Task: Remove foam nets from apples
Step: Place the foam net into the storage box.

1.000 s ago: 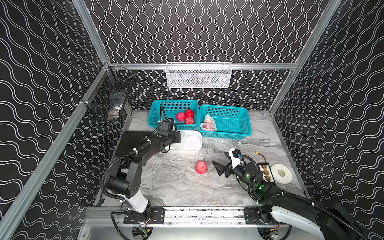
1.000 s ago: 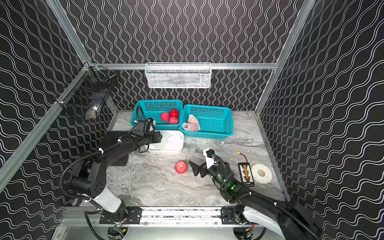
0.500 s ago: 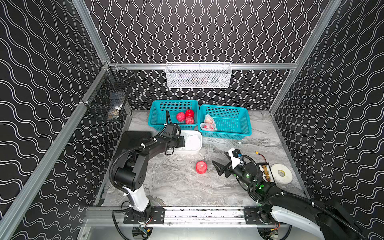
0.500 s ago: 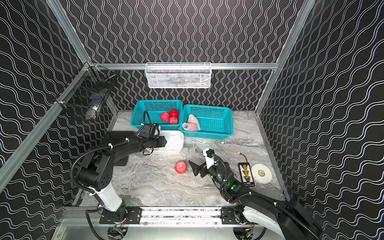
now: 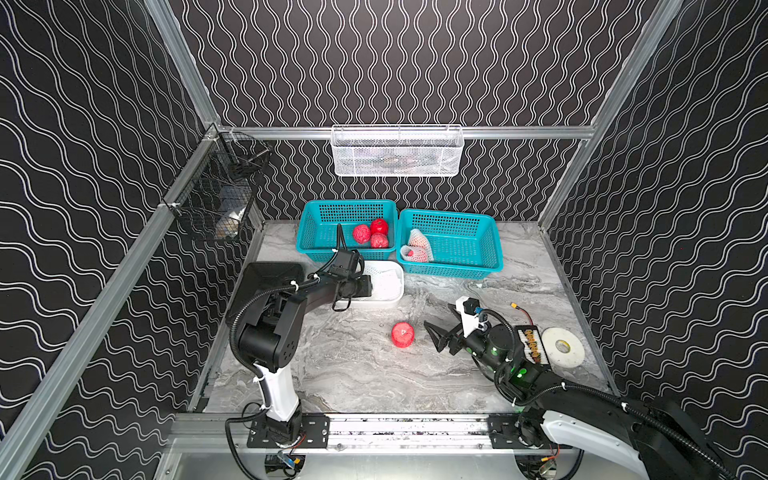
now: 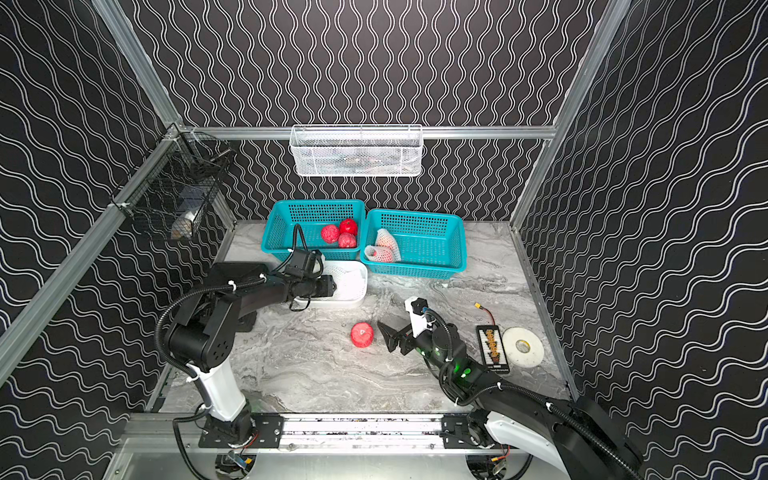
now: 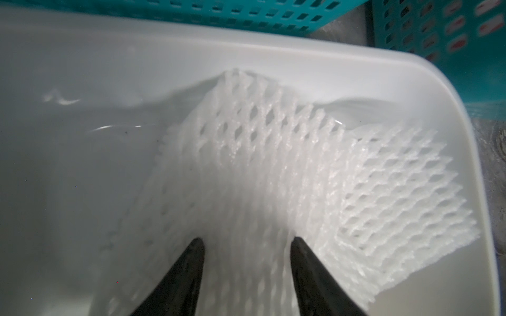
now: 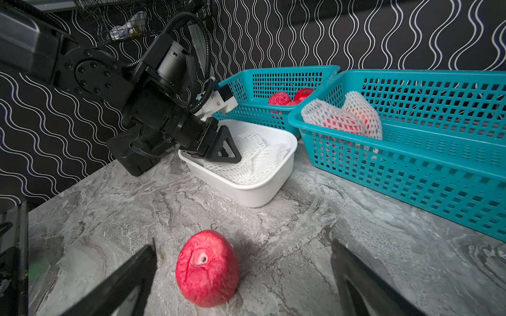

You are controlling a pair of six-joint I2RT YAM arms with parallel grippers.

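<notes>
In the white tub (image 8: 260, 195), hovering with left gripper (image 7: 246, 243) part-open over foam net (image 7: 273, 164); facing bare apple (image 8: 206, 269) with right gripper (image 8: 243, 245) spread wide.

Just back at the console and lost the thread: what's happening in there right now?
The left hand is down in the white tub, fingers apart over the loose foam nets lying there; whether it grips one is unclear. The right hand waits wide open beside a bare apple on the table, not touching it. Three bare apples sit in the teal basket behind the tub; two netted apples lie in the other basket.
</notes>
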